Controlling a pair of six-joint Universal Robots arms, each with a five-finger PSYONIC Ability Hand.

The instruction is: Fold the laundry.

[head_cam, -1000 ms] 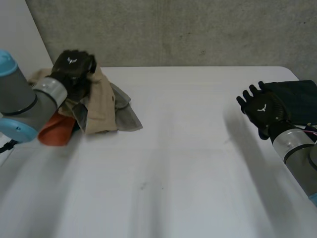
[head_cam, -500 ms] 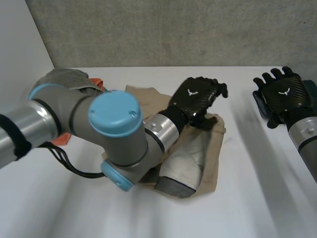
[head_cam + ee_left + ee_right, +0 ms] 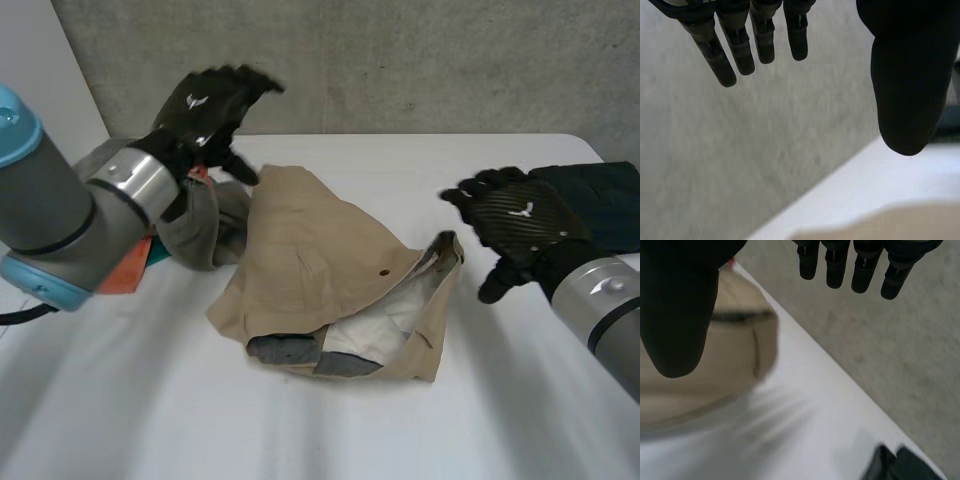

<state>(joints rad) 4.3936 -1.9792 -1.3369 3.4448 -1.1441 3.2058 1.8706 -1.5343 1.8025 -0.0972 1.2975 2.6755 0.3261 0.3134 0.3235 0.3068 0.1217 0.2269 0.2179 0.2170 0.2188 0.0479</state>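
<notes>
The beige shorts (image 3: 330, 265) lie crumpled on the table (image 3: 420, 440), touching the clothes pile (image 3: 200, 225). Your left robot hand (image 3: 205, 105) hangs above that pile, fingers straight, empty. Your right robot hand (image 3: 515, 225) hovers open beside the waistband (image 3: 447, 252). Flattening looks like your step: next, pinch two waistband corners.

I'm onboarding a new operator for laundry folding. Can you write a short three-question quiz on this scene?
1. True or false: the left robot hand is gripping the crumpled beige fabric garment.
2. What lies at the edge of the white table, beside the right robot hand?
A. a dark green cloth
B. a red bowl
C. a cardboard box
3. Fill in: both robot hands have their fingers ___.

Key: 1 false; 2 A; 3 open.
</notes>
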